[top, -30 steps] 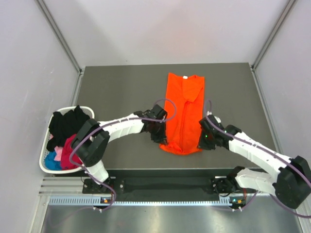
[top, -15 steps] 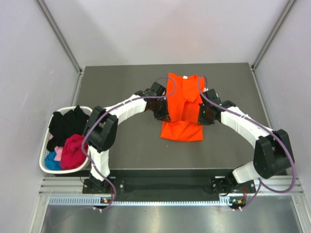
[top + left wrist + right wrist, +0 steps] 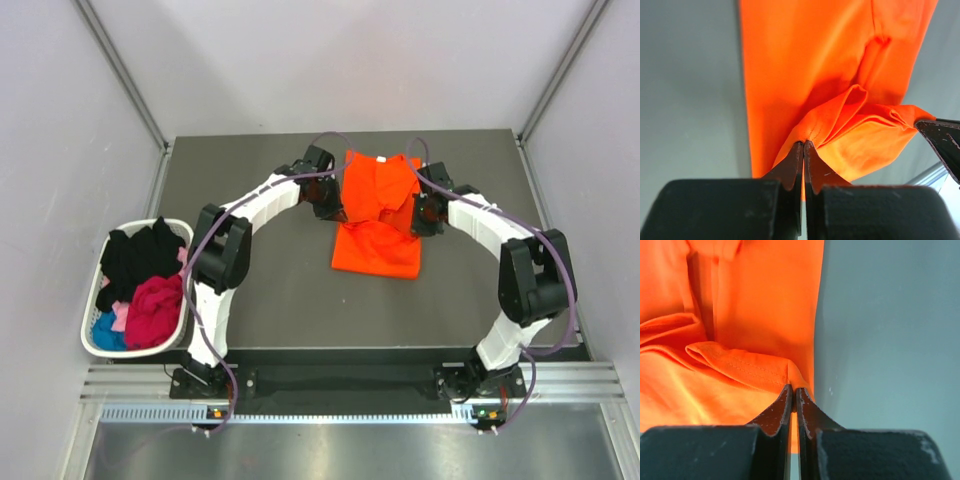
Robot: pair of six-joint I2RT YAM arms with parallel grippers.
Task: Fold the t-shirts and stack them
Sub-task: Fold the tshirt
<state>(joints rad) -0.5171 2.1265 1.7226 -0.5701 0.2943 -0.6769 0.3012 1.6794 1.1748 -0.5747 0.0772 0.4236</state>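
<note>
Grey table point(image 3: 255, 300) carries one orange t-shirt point(image 3: 376, 250), left and right jaws pinching it.

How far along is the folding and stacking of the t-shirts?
Done: the orange t-shirt lies narrowed into a strip on the table. In hand: both arms' jaws are shut on its hem corners, holding the hem doubled over the middle, short of the collar. Left: finishing this fold, then the black, magenta and blue shirts in the basket. No stack is visible.
</note>
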